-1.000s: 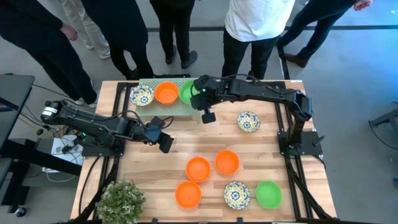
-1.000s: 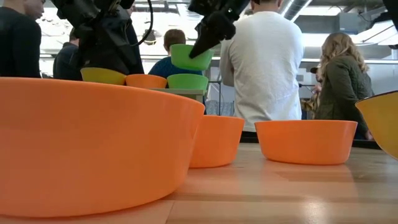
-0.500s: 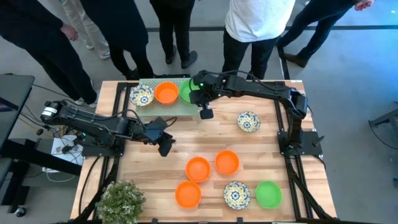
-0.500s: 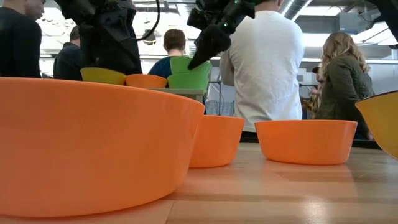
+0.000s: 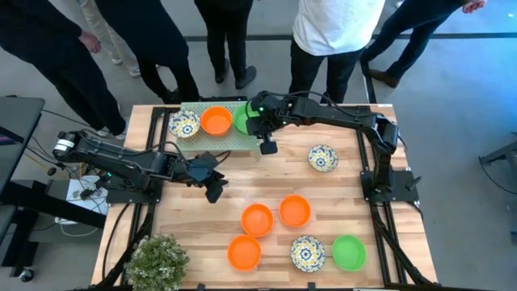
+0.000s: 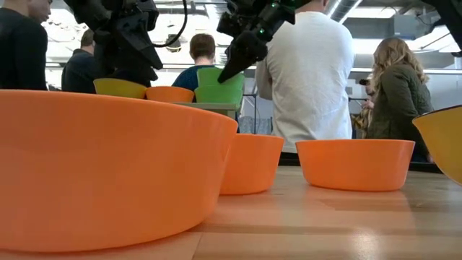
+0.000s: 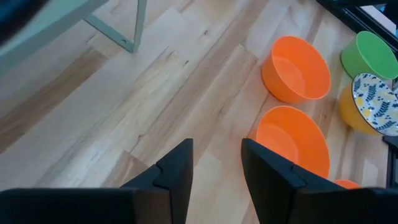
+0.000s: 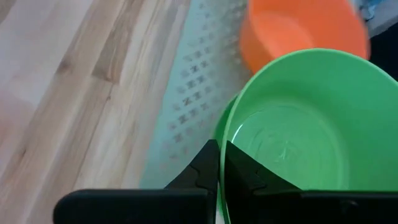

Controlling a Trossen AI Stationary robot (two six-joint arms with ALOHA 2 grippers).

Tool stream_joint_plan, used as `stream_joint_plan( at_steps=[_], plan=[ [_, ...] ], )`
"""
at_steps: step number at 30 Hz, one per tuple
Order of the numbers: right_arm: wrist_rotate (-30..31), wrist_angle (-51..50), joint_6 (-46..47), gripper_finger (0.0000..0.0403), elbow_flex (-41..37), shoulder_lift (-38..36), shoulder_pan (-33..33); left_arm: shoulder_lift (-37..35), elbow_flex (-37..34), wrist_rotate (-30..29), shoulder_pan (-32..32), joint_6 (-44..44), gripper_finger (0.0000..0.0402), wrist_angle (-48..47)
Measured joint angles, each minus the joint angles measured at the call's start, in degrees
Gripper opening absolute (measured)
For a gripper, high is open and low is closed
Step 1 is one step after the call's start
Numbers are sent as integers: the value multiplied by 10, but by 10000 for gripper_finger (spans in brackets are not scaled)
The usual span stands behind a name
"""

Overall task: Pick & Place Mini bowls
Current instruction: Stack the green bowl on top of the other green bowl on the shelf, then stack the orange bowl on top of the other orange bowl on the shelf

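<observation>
My right gripper (image 5: 255,123) is shut on a plain green mini bowl (image 8: 298,124) over the pale green perforated rack (image 5: 212,141) at the table's far side. That bowl sits tilted inside another green bowl (image 6: 216,96) on the rack. Beside them an orange bowl (image 5: 216,120) and a floral bowl (image 5: 184,125) rest on the rack. My left gripper (image 5: 212,187) is open and empty above bare wood left of centre, and it shows in the left wrist view (image 7: 217,149). Several more bowls rest on the near half of the table. My right gripper pinches the green bowl's rim (image 8: 225,134), one finger outside the wall and one inside. The fingers come slanting down from the table's right. The bowl is tilted, its lower part nested in the other green bowl on the rack (image 6: 216,81).
Three orange bowls (image 5: 257,219) (image 5: 295,210) (image 5: 244,252), a floral bowl (image 5: 308,253) and a green bowl (image 5: 349,252) sit near the front. Another floral bowl (image 5: 323,158) sits at right. A potted plant (image 5: 157,260) stands at the near left corner. People stand beyond the far edge.
My right gripper has gone down and a little toward the rack with the green bowl. The bowl was lifted clear above the rack's green bowl. It now sits tilted inside that bowl, and the gripper has stayed shut on its rim.
</observation>
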Motion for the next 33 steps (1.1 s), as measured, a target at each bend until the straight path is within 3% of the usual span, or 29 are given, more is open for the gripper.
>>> stream_joint_plan(
  at_steps=[13,23,30,33],
  plan=[
    [-10,12,3,81,0,-5,-3,0,0,0,0,0,136,0],
    [-10,34,0,112,3,-5,9,0,0,0,0,0,136,0],
    [-8,-16,0,129,68,-4,46,0,0,0,-3,0,136,0],
    [20,-48,-1,132,118,-4,69,0,0,0,-10,0,136,0]
  ],
)
